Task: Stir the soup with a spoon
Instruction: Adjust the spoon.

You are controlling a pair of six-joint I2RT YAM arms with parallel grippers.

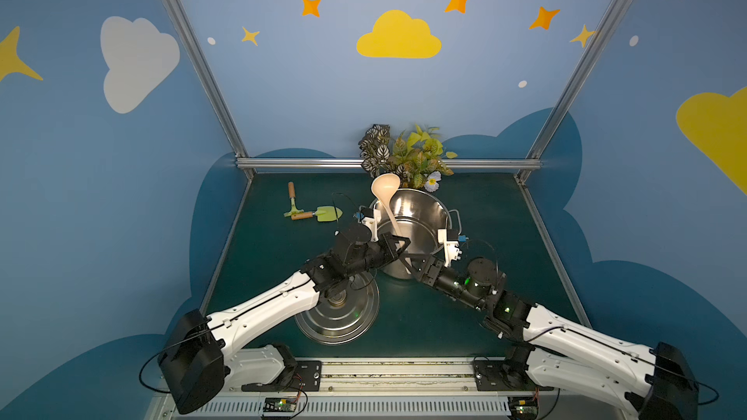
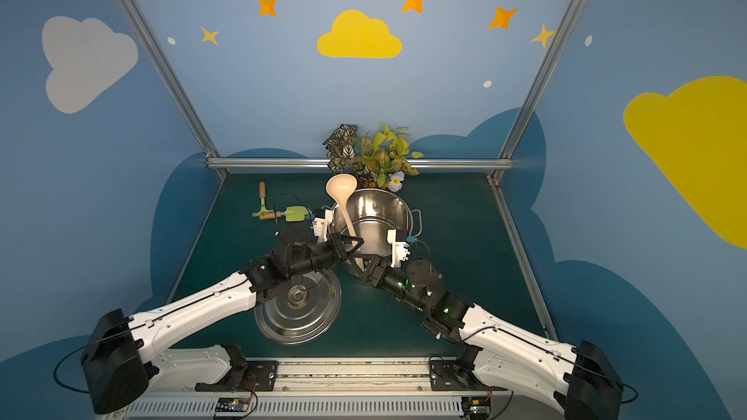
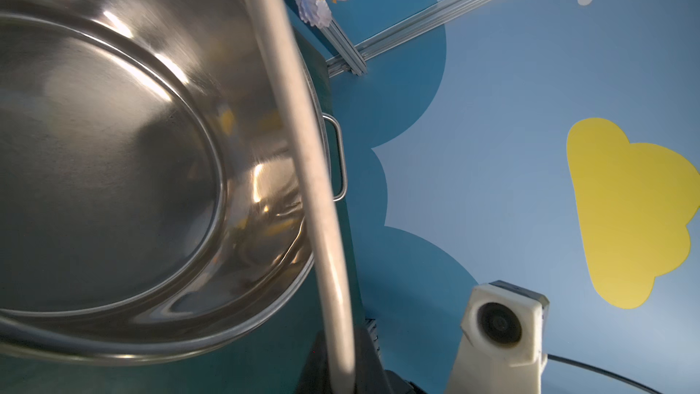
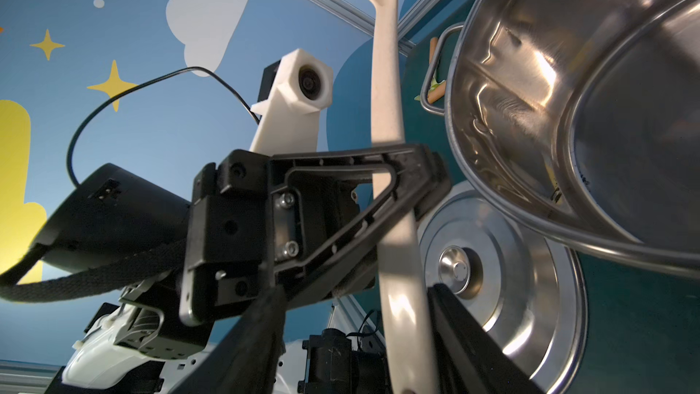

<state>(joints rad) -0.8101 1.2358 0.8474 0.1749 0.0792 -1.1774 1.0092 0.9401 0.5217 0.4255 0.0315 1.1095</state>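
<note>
Spoon (image 1: 390,212) hangs tilted over the near-left side of the steel pot (image 1: 428,206). Its bowl points up beside the far-left rim, clear of the bare, shiny interior. The left end effector (image 1: 399,245) is pressed together on the lower handle, pinching it. The right end effector (image 1: 409,263) sits at the handle's tip with its jaws spread either side, a gap showing on one side. The pot lid (image 1: 339,317) lies on the counter (image 1: 521,244) beneath the left arm.

Cream ladle (image 1: 391,218) slants bowl-up over the shiny bare steel stockpot (image 1: 424,208).
</note>
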